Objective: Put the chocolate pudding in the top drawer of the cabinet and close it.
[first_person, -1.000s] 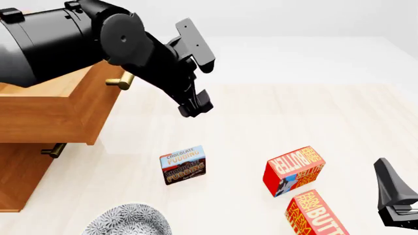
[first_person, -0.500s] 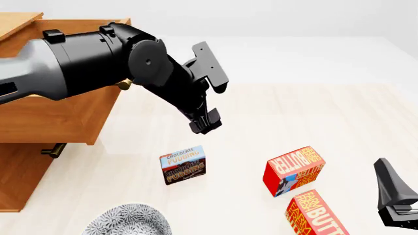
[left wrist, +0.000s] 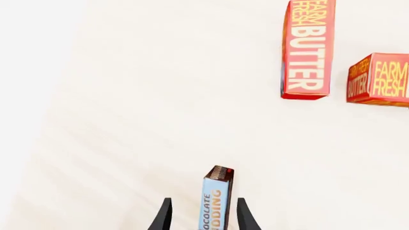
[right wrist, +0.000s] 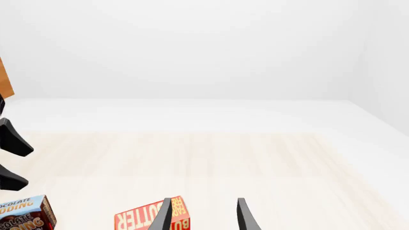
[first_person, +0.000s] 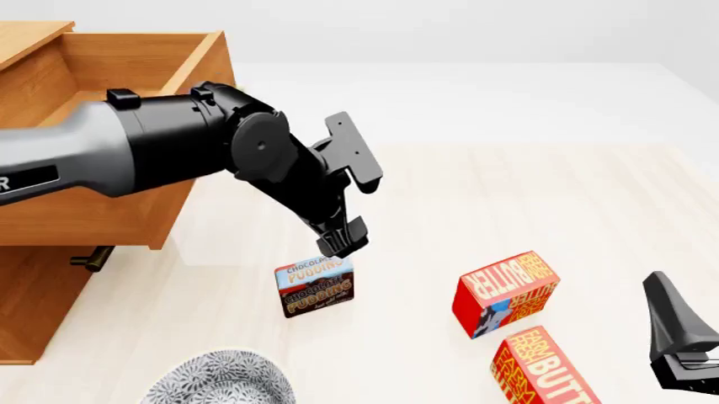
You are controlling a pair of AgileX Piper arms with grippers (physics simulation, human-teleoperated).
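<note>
On the pale wooden table (first_person: 506, 194), nearest the camera, a patterned plate (first_person: 222, 380) is cut off by the lower edge, with two red-and-orange butter boxes (first_person: 506, 292) to its right. Just behind the plate the chocolate pudding (first_person: 315, 285) is seen standing on edge: a small flat box, light blue above and dark brown below, its lettered face turned toward the camera.

Directly above the box the left gripper (first_person: 340, 236) is held, pointed steeply downward from a thick black and grey arm that reaches in from the left. In the left wrist view its fingers (left wrist: 164, 216) are spread apart, one on each side of the box's thin edge, and no contact can be made out. At the lower right the right gripper (first_person: 678, 338) is parked low, its fingers (right wrist: 244, 215) parted with nothing between them.

Farther back on the left the top drawer (first_person: 124, 177) is pulled out from the cabinet (first_person: 34, 295), its wooden inside exposed.
</note>
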